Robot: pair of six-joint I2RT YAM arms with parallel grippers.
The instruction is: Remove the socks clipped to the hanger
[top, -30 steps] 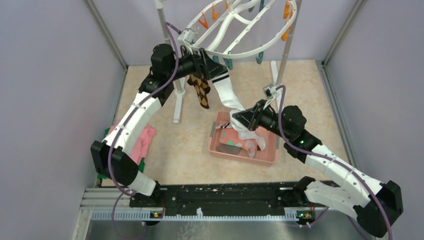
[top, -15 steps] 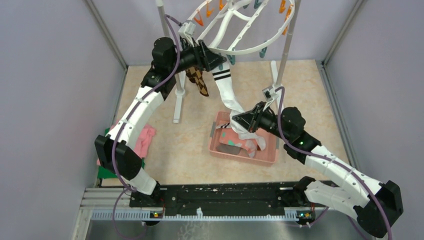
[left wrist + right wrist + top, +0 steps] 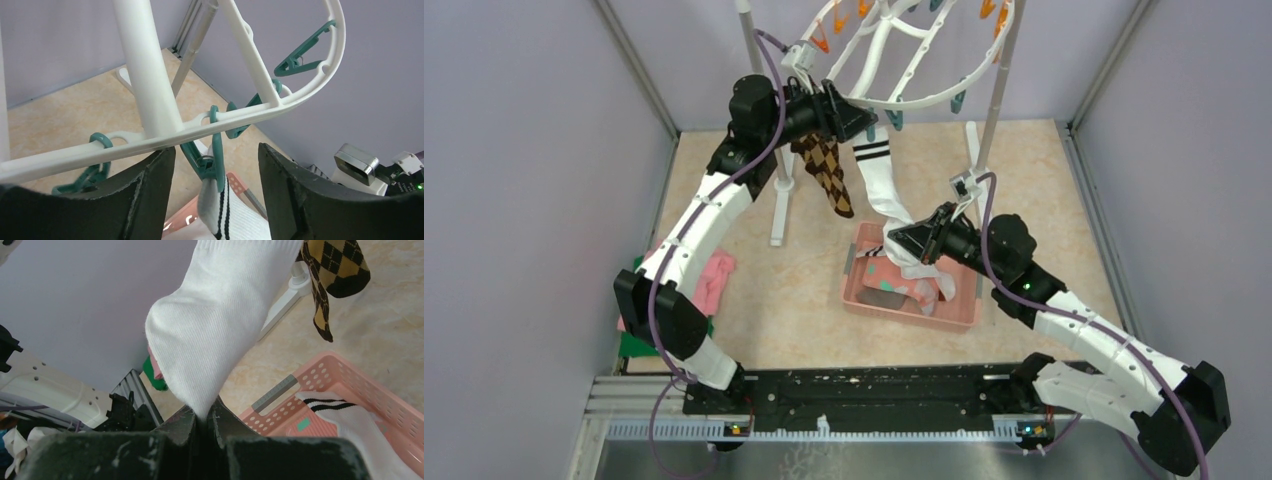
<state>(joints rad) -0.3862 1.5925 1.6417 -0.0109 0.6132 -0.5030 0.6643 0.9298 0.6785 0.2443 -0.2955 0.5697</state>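
The left pincer (image 3: 215, 150) is up at the near rim of the hanger (image 3: 250, 114). It stands open, its dark fingers (image 3: 145, 200) well apart and holding nothing. The hanger's rim bar and a teal clip (image 3: 218, 155) lie in the gap between them, and neither finger appears to touch the clip. That clip bites the black-striped cuff of a white sock (image 3: 886, 195), which hangs from the hanger's near rim and slants down to the right pincer (image 3: 202, 415), below the hanger and toward the arms. The right pincer is shut tight on the toe end of this sock, the fabric pinched between its pads.

Just left of the white sock, a brown-tan argyle sock (image 3: 827, 170) dangles from the same near rim, free of both pincers. Orange clips (image 3: 821, 44) hang along the hanger's left rim.

Below the hanger, a pink basket (image 3: 911, 318) sits on the counter (image 3: 794, 300). It holds a pink spotted sock (image 3: 882, 270) and a second white sock (image 3: 350, 425) with black stripes. Folded pink and green cloths (image 3: 714, 280) lie well down and left of the hanger, at the counter's edge.
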